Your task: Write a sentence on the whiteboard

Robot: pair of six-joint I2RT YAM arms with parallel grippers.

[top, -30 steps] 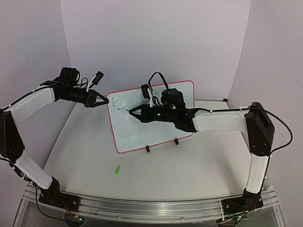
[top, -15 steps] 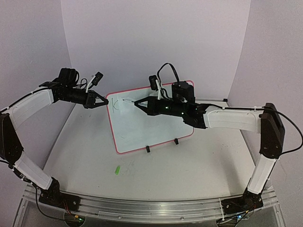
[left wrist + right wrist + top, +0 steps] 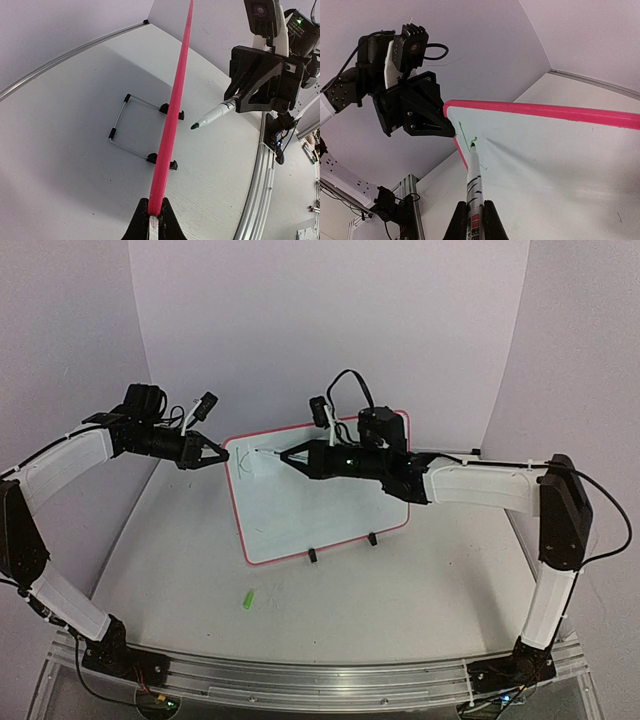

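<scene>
Nothing can be read. The green strokes (image 3: 466,138) on the whiteboard (image 3: 545,165) form no legible letter yet, and the small print on the marker (image 3: 474,182) is too blurred.

Back wall: a plain pale lilac panel (image 3: 330,320) is standing behind the worktop (image 3: 380,610); it is meeting the side panels at straight vertical corners
Side walls: the left wall (image 3: 60,330) and the right wall (image 3: 585,340) are closing in the space on both sides
Worktop: a whitish matt surface is lying flat
Wall foot: a thin metal strip (image 3: 592,81) is running along the joint with the worktop
Near edge: an aluminium rail (image 3: 320,680) is spanning the front
Light: soft, even light is falling from above; faint shadows are showing on the worktop
</scene>
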